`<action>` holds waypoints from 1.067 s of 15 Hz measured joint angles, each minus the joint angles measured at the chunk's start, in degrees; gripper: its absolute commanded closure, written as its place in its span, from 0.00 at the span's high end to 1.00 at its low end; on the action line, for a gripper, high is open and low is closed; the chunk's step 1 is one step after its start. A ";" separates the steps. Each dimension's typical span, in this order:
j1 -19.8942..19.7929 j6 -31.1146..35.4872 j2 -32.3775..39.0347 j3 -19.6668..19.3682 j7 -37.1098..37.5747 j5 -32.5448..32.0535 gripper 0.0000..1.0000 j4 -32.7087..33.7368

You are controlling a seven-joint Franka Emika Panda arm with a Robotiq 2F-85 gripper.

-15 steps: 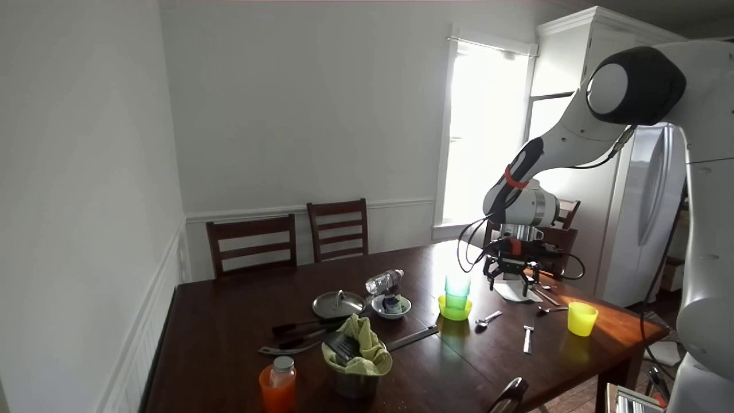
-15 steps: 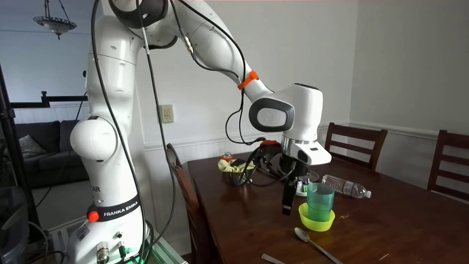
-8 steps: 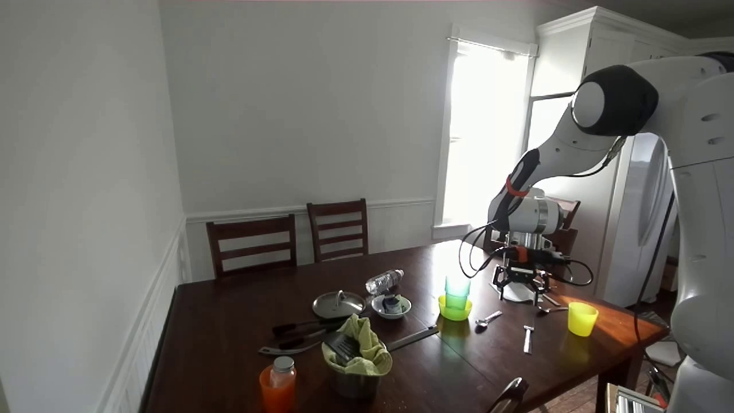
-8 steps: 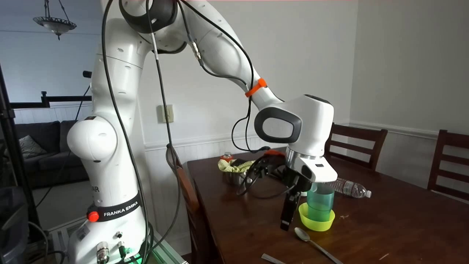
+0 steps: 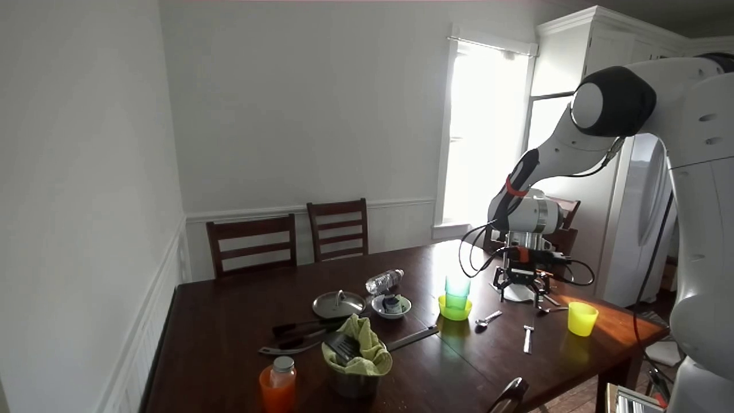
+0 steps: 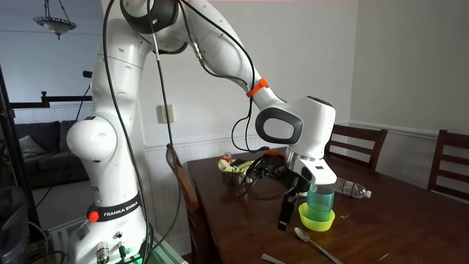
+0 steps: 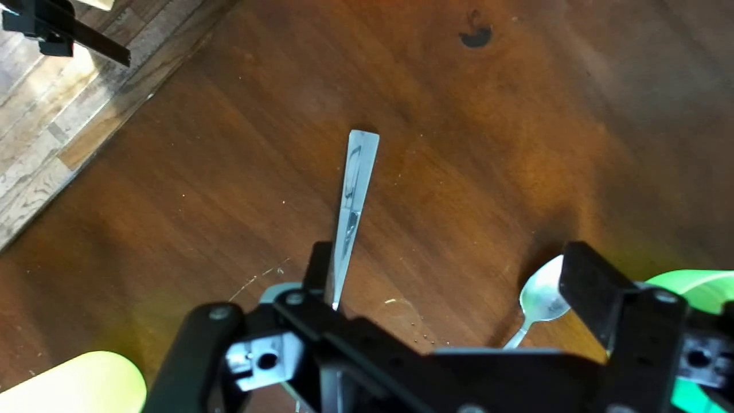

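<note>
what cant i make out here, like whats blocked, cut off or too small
Silver utensil: wrist view, lower end hidden behind the gripper.
Spoon: wrist view, handle partly hidden by the gripper.
Yellow cup: wrist view, cut off by the left and bottom edges.
Orange cup: in an exterior view, base cut off by the bottom edge.
Clear bottle: in an exterior view, label print too small to read.

Spoon (image 7: 542, 293) shiny metal; yellow bowl (image 6: 317, 225) (plastic, probably).
</note>
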 measured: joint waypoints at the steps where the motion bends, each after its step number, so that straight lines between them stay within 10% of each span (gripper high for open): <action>1: -0.03 -0.02 0.13 0.00 0.53 0.01 1.00 0.08; 16: -6.75 -1.25 15.70 2.47 6.21 12.09 1.00 14.56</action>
